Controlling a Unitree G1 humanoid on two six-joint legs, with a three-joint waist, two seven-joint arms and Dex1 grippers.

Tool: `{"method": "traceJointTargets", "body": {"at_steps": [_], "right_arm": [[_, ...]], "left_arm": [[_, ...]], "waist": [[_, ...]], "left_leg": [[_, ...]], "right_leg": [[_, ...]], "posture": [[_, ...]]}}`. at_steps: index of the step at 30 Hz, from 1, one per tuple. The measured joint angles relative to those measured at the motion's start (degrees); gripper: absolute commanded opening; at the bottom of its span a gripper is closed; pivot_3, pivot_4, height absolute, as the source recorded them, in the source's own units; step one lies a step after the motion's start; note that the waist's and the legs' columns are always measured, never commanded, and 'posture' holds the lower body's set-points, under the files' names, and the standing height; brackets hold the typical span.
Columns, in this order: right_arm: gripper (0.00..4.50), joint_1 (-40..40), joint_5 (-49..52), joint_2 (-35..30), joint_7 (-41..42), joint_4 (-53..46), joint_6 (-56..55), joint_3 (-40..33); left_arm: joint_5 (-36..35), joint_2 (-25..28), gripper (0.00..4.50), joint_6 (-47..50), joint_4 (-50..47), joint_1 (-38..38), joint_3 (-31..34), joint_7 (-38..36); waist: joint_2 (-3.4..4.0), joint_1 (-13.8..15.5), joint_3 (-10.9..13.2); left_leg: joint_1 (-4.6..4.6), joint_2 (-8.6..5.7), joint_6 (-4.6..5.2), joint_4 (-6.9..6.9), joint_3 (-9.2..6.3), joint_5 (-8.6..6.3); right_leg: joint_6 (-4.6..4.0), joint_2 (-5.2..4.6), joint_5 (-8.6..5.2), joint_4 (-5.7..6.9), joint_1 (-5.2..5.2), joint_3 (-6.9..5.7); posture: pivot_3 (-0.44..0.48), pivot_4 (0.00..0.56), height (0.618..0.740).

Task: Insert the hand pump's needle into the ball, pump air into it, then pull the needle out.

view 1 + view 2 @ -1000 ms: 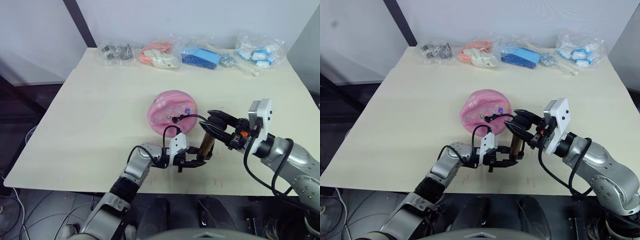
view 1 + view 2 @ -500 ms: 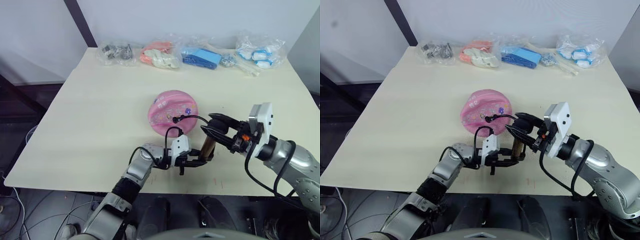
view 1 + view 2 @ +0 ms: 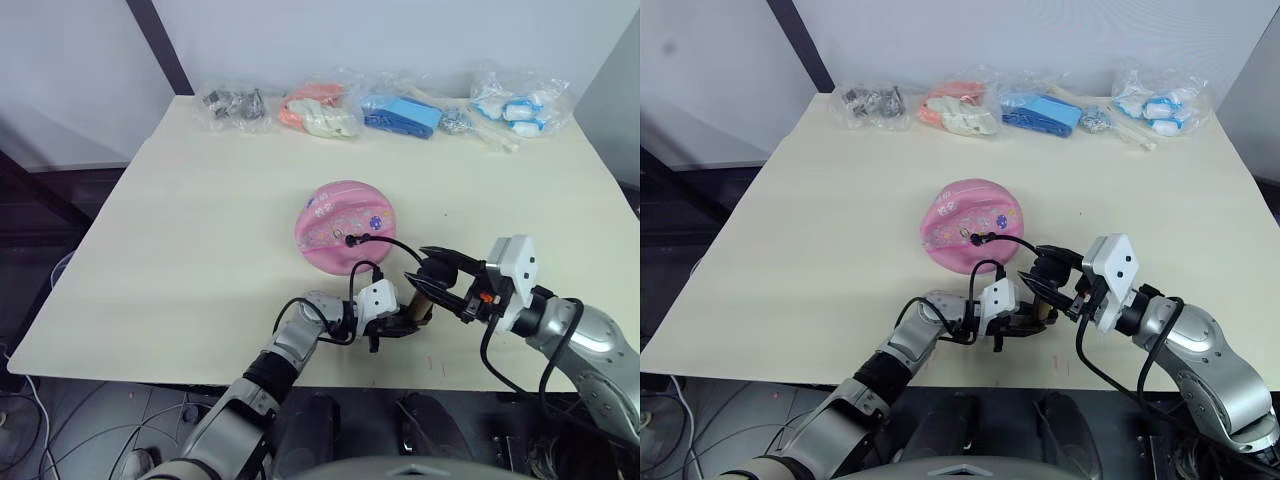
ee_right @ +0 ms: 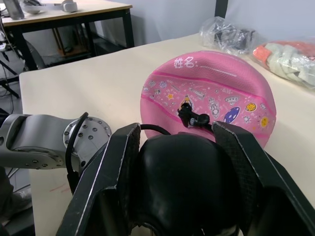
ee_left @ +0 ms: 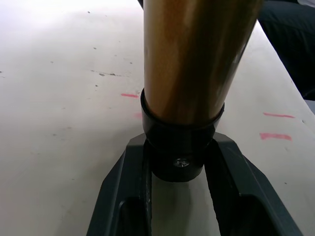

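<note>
The pink ball [image 3: 335, 215] sags like a dome at the table's middle. The needle's black fitting [image 3: 350, 240] sits pressed into the ball's near side, and the pin itself is hidden. A thin black hose [image 3: 385, 245] loops from it to the hand pump [image 3: 417, 305], which stands upright near the front edge. My left gripper [image 3: 398, 322] is shut on the pump's black bottom cap [image 5: 179, 152], below the gold cylinder [image 5: 192, 64]. My right gripper [image 3: 437, 277] is shut on the black handle [image 4: 182, 182] on top, low over the cylinder.
Along the table's far edge lie clear bags: dark metal parts [image 3: 232, 105], orange and white items [image 3: 318, 110], blue pieces [image 3: 402, 113], blue-white pieces [image 3: 515, 105]. The table's front edge [image 3: 330, 378] runs just in front of the pump. Small red marks [image 5: 278, 125] dot the tabletop near it.
My right gripper has gone down with the handle, so the pump stands shorter. My left arm has shifted slightly right with the pump's base. The ball has stayed put.
</note>
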Motion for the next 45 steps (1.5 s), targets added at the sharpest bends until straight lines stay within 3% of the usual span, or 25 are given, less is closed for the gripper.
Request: {"method": "traceJointTargets", "body": {"at_steps": [10,17,29,45], "right_arm": [[1.85,0.40,0.36,1.14,0.47,0.82,-0.07,-1.33],[1.85,-3.74,7.11,0.47,-0.16,1.28,4.11,-4.60],[1.85,-18.23,27.39,-7.88,-6.09,-1.25,15.79,-12.35],[1.85,-25.06,36.08,-12.27,-7.39,-0.92,16.82,-13.95]], "left_arm": [[0.93,-0.12,1.01,1.55,0.62,-1.34,-0.22,-0.87],[0.84,-0.32,1.01,1.70,1.24,-1.59,-0.23,-1.55],[0.81,0.11,1.01,0.21,2.28,-1.83,-0.23,-2.73],[0.85,0.18,1.01,-1.23,2.98,-1.60,0.13,-2.73]], "waist": [[0.00,0.03,0.00],[-0.01,-0.01,-0.01],[-0.01,-0.10,-0.01],[-0.01,0.05,-0.01]], "left_leg": [[0.01,-0.01,0.00,0.01,-0.01,0.00],[0.02,-0.01,0.00,0.01,-0.01,0.00],[0.02,0.01,0.00,0.00,-0.05,0.00],[-0.06,0.00,0.00,0.01,-0.06,0.00]], "right_leg": [[0.00,-0.01,0.00,0.01,0.01,0.00],[-0.01,0.00,0.01,0.01,0.03,0.00],[-0.01,0.00,0.01,0.03,0.03,-0.04],[-0.02,-0.02,0.01,0.01,0.01,-0.06]], "posture": [[0.000,0.150,0.736],[0.000,0.150,0.736],[0.000,0.150,0.736],[0.000,0.150,0.736]]}}
